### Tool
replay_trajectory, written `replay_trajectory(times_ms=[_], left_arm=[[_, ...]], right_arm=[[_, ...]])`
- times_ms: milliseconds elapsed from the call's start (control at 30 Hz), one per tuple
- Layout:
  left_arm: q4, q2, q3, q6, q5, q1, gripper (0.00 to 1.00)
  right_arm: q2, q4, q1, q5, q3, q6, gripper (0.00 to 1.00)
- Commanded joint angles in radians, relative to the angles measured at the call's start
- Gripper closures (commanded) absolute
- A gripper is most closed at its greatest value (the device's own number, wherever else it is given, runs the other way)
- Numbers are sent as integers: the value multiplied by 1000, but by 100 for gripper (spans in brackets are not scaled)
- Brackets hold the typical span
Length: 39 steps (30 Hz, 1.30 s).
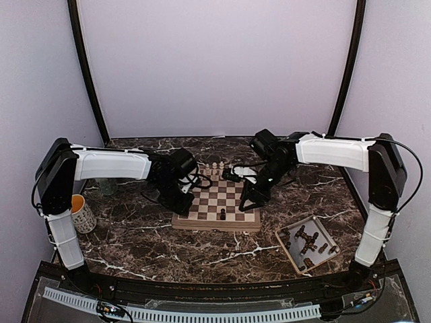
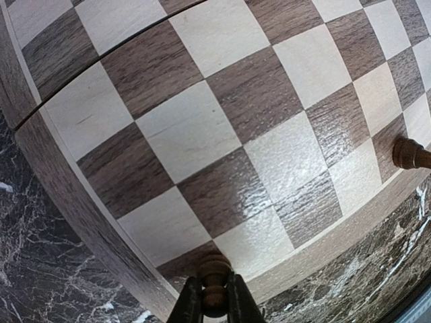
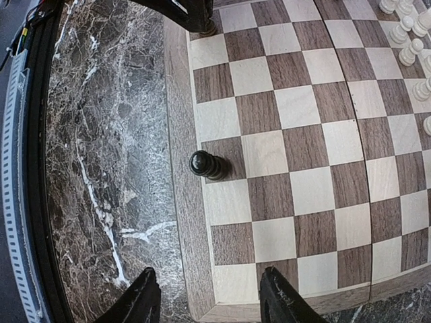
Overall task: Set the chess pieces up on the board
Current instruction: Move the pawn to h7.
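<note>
Your left claw (image 2: 215,303) is clamped tight on a small dark brown turned-wood chessman (image 2: 214,277) at bottom centre of the left wrist view, over an edge square of the checkered wooden chessboard (image 2: 202,128). You look to be positioning this piece. Next, keep it upright and seat it squarely. Your right claw (image 3: 210,296) hangs half-open and empty.

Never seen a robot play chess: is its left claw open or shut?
Shut: the left claw pinches a dark chess piece between its fingers, at a corner of the board.

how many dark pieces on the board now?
2. One dark piece stands on the near row; another dark piece at the near-left corner, in the left gripper. Arms may hide others.
</note>
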<state>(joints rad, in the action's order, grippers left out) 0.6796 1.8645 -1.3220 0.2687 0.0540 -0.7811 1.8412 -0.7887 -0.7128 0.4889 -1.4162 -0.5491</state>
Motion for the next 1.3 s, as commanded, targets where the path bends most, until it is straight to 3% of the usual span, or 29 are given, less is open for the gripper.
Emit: replay_trajectory(times_ms=[0, 1000, 1133, 1267], left_arm=[[17, 2, -31, -12, -54, 12, 93], [-3, 33, -47, 30, -76, 37, 88], [-3, 19, -44, 41, -83, 37, 83], [-1, -4, -50, 50, -84, 37, 72]], right_arm=[[11, -11, -11, -13, -25, -12, 50], [31, -25, -26, -19, -30, -21, 49], [46, -27, -28, -19, -42, -20, 49], [75, -38, -30, -17, -75, -12, 49]])
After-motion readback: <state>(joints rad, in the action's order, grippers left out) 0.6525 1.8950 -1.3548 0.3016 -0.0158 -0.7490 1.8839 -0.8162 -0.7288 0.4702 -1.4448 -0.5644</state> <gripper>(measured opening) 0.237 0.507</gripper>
